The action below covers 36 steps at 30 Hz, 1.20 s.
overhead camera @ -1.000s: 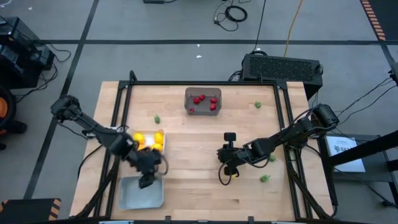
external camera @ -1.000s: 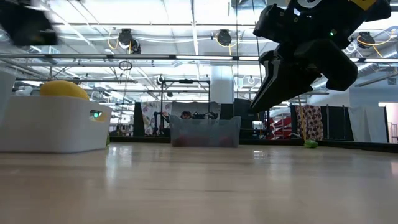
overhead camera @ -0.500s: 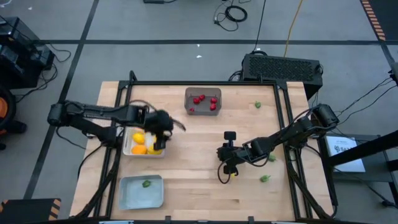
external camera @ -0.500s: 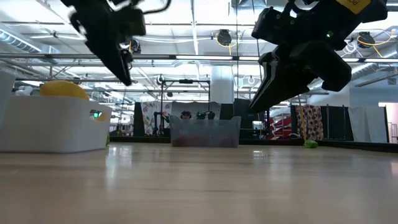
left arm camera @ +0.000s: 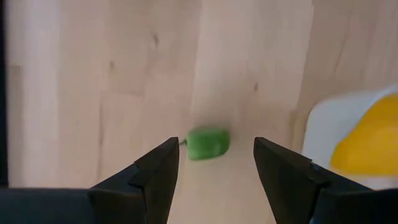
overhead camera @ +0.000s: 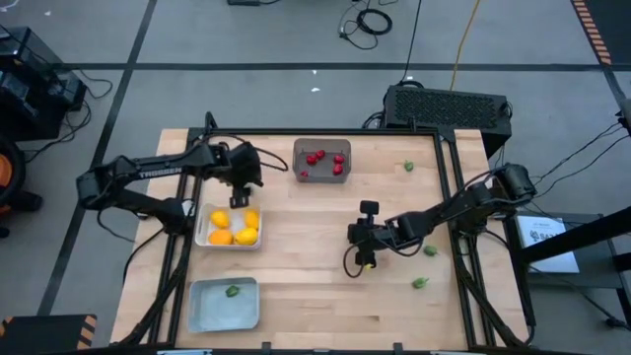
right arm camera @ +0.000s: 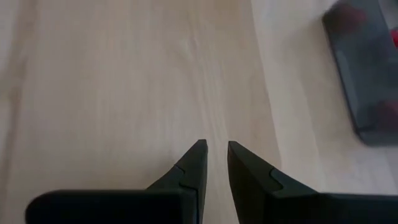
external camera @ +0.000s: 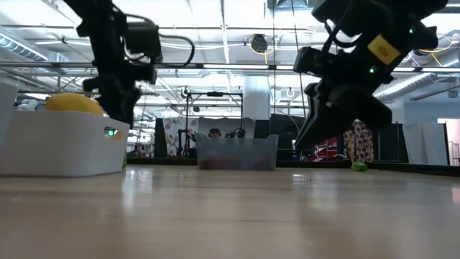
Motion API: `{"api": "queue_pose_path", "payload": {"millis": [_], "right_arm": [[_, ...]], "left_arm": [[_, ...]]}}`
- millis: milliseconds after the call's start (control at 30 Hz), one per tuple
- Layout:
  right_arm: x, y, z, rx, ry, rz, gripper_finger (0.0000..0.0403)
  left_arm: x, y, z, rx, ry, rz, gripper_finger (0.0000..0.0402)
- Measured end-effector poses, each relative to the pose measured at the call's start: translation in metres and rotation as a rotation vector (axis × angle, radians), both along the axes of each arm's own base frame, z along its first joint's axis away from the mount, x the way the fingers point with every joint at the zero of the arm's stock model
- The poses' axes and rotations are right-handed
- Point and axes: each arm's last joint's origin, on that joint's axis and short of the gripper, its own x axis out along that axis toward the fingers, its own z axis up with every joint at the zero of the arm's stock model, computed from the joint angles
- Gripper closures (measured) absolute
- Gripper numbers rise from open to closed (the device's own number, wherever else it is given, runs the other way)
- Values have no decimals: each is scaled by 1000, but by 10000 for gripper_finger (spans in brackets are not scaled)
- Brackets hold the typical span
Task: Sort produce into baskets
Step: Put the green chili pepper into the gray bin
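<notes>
My left gripper (overhead camera: 244, 176) is open and points down over a small green piece (left arm camera: 208, 142) that lies on the wood between its fingertips, untouched, just beyond the white tray (overhead camera: 202, 235) of yellow-orange rounds (overhead camera: 234, 224). My right gripper (overhead camera: 357, 252) hovers shut and empty over the table's middle; it also shows in the low view (external camera: 307, 140). The dark grey bin (overhead camera: 320, 176) at the far middle holds red berries. The light grey-blue tray (overhead camera: 212, 311) at the near left holds one green piece (overhead camera: 233, 291).
Loose green pieces lie at the far right (overhead camera: 408, 167) and beside the right arm (overhead camera: 430, 250) (overhead camera: 420, 283). A large black box (overhead camera: 449, 106) stands beyond the table's far right corner. Bare wood lies between the trays and the right gripper.
My left gripper has swung from over the light grey-blue tray, past the white tray, toward the far edge, and now stands over a loose green piece. A green piece now lies in the grey-blue tray. My right gripper has shifted slightly and tipped.
</notes>
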Motion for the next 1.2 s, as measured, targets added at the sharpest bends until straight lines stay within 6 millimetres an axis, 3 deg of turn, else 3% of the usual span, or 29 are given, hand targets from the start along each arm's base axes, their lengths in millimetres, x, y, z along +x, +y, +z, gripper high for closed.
{"api": "queue_pose_path", "payload": {"millis": [133,400,833,1200], "right_arm": [[-1,-5,-2,-2,7,-17,349],[-7,-18,-12,-4,31,-61,349],[-15,-38,-28,-9,-6,-105,349],[-14,-40,-27,-7,-17,-106,349]], "left_arm": [[-5,3,-13,2,58,-80,185],[2,14,-27,3,82,-107,185],[9,22,-52,-7,211,-309,185],[17,28,-71,37,286,-389,185]]}}
